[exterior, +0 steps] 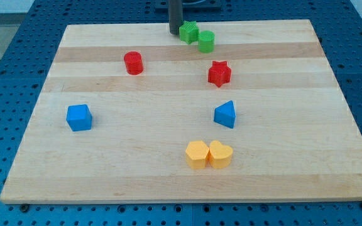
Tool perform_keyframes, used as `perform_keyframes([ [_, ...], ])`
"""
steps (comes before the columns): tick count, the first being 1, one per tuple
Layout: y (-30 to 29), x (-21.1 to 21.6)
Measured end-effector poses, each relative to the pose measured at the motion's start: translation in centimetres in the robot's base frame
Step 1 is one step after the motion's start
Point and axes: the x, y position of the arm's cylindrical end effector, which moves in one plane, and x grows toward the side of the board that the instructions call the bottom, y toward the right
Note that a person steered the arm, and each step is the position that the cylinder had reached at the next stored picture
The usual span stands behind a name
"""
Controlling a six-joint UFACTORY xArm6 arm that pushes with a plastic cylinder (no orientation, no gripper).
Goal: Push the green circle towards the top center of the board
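Note:
The green circle (206, 41) is a short green cylinder near the view's top centre of the wooden board (137, 176). A green star (188, 31) touches it on its upper left. My tip (175, 32) is the lower end of the dark rod at the board's top edge, just left of the green star and close to it. The rod rises out of the view's top.
A red cylinder (133, 63) stands left of centre. A red star (219, 73) lies below the green circle. A blue cube (79, 117) is at the left, a blue triangle (225, 114) right of centre. A yellow hexagon (197, 154) and yellow heart (220, 154) touch near the bottom.

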Motion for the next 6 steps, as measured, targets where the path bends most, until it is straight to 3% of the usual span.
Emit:
perform_keyframes([
  [2, 0.9, -0.3],
  [3, -1.5, 2.4],
  [4, 0.8, 8.5],
  [5, 5.7, 11.9],
  [6, 9.3, 11.4],
])
